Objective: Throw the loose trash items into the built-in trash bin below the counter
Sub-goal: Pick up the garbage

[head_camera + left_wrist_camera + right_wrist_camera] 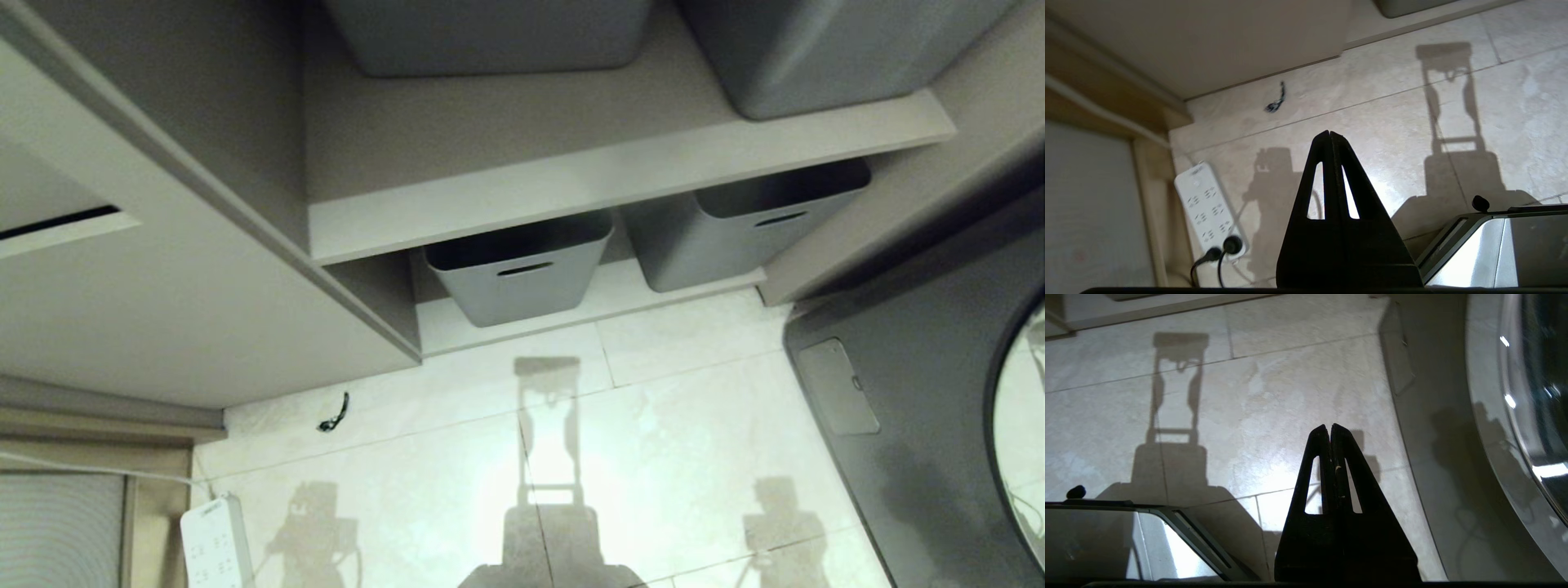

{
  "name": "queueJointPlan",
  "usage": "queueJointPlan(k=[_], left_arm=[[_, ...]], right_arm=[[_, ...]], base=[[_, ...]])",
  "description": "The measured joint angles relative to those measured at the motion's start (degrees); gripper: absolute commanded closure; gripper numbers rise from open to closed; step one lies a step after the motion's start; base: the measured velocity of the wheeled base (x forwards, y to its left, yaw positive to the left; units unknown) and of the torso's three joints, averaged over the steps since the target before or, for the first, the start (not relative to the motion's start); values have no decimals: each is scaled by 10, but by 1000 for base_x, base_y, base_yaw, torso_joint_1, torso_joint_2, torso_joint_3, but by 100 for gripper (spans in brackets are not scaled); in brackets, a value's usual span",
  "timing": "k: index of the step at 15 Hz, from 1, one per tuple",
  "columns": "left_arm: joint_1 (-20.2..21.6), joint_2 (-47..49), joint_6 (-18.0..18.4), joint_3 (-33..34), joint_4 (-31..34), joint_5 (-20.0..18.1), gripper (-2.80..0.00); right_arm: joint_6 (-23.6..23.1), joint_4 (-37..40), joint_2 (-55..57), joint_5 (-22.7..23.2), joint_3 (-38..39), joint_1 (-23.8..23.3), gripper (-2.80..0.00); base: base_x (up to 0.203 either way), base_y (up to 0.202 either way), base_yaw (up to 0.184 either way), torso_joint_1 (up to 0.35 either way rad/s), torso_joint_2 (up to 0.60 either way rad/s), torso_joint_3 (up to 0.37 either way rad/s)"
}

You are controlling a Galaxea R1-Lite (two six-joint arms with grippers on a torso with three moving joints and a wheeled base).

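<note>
Tubs (522,273), four, on shelves (620,175)

Tiled floor (694,425) with power strip (214,543)

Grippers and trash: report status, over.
Left gripper shut, empty; right gripper shut, empty. Trash but no bin flap in view. Power strip, black scrap on floor.

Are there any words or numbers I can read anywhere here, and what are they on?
No readable text anywhere.
White power strip: a small mark near its top end, too blurred to read.
Grey tubs on the shelves: only slot handles, no labels.
Beige cabinet panel, floor tiles, dark appliance: no writing shows.
Left gripper and right gripper: plain black, unmarked.
</note>
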Motion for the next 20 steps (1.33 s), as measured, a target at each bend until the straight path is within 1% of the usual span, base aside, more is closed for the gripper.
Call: queueJointPlan(k=[3,8,11,20], left_arm=[[0,0,0,0,0,0,0],[0,0,5,0,-1,-4,0],[0,0,-7,0,-2,-1,0],[0,0,-7,0,-1,0,0]], right_arm=[[0,0,0,0,0,0,0],[2,0,0,0,0,0,0],[1,0,0,0,0,0,0],[1,0,0,0,0,0,0]], base=[[-1,2,-106,1,4,2],[0,0,0,0,0,0],[0,0,0,0,0,0],[0,0,0,0,0,0]])
